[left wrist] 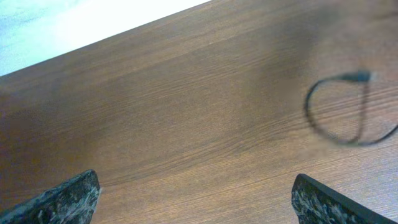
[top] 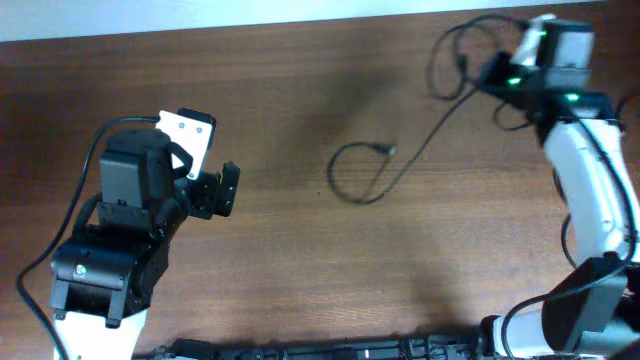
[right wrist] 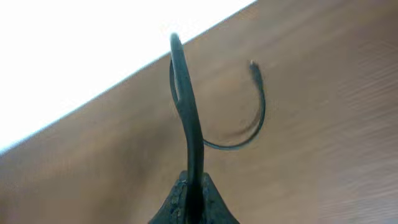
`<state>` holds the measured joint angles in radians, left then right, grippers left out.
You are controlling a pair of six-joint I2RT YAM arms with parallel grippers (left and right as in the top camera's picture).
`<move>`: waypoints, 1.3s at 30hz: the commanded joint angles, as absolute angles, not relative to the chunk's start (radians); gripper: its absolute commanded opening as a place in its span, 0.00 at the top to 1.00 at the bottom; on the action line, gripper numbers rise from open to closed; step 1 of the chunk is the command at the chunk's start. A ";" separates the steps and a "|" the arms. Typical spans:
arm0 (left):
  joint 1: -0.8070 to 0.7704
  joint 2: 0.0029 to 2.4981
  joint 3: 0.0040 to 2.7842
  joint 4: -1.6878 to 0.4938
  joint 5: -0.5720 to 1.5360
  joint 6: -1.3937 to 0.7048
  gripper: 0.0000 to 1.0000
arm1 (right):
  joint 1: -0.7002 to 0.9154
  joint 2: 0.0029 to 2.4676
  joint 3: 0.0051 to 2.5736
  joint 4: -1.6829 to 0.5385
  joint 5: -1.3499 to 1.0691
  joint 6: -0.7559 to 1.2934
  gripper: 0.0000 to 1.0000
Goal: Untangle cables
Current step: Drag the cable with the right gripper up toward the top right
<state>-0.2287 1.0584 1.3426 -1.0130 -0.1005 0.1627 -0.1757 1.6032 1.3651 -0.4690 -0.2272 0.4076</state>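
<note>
A thin black cable (top: 357, 176) lies on the wooden table, curled into a loop at the centre with a small plug (top: 386, 150) at its end. From the loop it runs up and to the right to my right gripper (top: 488, 72), with more loops (top: 450, 50) beside it. In the right wrist view my right gripper (right wrist: 193, 202) is shut on the cable (right wrist: 189, 124), which rises from the fingers and curls round to a plug end (right wrist: 254, 64). My left gripper (left wrist: 196, 205) hangs open over bare wood. The cable loop (left wrist: 336, 109) lies ahead to its right.
The table's far edge (top: 300, 22) runs along the top, with a pale surface beyond it. The left arm's base (top: 100, 270) stands at the lower left, the right arm's white link (top: 590, 190) at the right edge. Dark equipment (top: 330, 350) lines the front edge.
</note>
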 commanded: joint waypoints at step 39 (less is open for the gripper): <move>-0.228 1.054 1.349 -1.012 -0.093 0.150 0.01 | -0.517 1.814 1.391 -0.384 -0.146 0.213 0.01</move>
